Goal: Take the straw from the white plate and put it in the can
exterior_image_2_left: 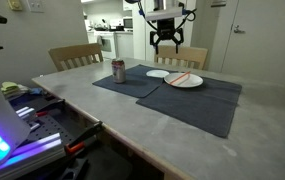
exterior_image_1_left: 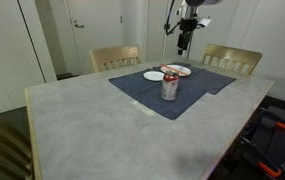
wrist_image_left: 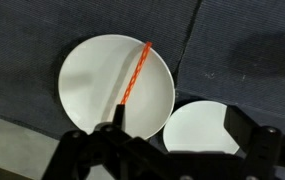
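Note:
The red-orange straw (wrist_image_left: 134,72) lies slantwise across the wide white plate (wrist_image_left: 92,100) on a dark blue cloth. In both exterior views the straw (exterior_image_2_left: 182,79) rests on this plate (exterior_image_2_left: 194,83) (exterior_image_1_left: 182,71). The silvery can with red markings (exterior_image_1_left: 169,85) (exterior_image_2_left: 119,70) stands upright on the cloth, apart from the plate. My gripper (wrist_image_left: 178,125) (exterior_image_1_left: 185,42) (exterior_image_2_left: 166,42) hangs well above the plates, open and empty. In the wrist view one finger shows over the plate's edge near the straw's lower end, the other beside the small dish.
A smaller round white dish (wrist_image_left: 207,135) (exterior_image_2_left: 158,73) (exterior_image_1_left: 154,75) sits right next to the plate. The dark blue cloth (exterior_image_1_left: 137,88) covers the far part of a grey table (exterior_image_1_left: 92,125). Wooden chairs (exterior_image_1_left: 115,57) stand behind the table.

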You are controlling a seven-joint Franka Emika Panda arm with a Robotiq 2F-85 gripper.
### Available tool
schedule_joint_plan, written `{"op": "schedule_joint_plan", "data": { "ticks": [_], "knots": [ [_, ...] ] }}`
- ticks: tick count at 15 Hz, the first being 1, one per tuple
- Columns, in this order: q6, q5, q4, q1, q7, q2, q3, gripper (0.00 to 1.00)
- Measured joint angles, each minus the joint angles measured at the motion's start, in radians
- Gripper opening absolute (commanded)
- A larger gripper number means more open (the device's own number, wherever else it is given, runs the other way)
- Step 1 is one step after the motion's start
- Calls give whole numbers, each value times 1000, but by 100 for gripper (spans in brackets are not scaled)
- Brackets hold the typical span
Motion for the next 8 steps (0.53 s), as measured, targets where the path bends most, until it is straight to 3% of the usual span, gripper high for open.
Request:
{"op": "schedule_joint_plan", "data": {
  "ticks": [8],
  "knots": [
    [-16, 22, 255, -76, -19, 262, 40, 100]
  ]
}}
